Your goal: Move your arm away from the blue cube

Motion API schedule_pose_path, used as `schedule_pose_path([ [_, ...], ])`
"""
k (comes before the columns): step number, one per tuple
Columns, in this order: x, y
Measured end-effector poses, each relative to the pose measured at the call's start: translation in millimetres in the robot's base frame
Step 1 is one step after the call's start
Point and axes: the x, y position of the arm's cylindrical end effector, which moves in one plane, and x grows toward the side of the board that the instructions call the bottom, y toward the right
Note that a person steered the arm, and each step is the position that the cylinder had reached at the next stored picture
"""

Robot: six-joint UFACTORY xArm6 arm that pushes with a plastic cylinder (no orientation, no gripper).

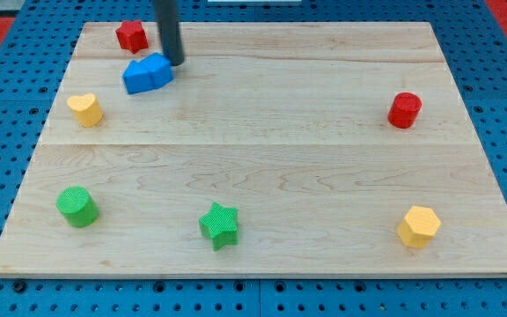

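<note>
The blue block (147, 73) lies near the view's top left of the wooden board (262, 150); it looks like two blue pieces pressed together, so the cube's own outline is hard to make out. My dark rod comes down from the view's top edge. My tip (175, 62) rests on the board right at the blue block's upper right corner, touching it or nearly so.
A red star (131, 35) sits at the top left, a yellow heart (85, 109) below the blue block, a green cylinder (77, 207) at the bottom left, a green star (219, 225) at the bottom middle, a yellow hexagon (419, 226) at the bottom right, a red cylinder (404, 110) at the right.
</note>
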Motion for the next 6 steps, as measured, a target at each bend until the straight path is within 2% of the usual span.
schedule_pose_path([
  [1,33,-40],
  [2,57,-45],
  [3,73,58],
  [4,107,150],
  [6,208,306],
])
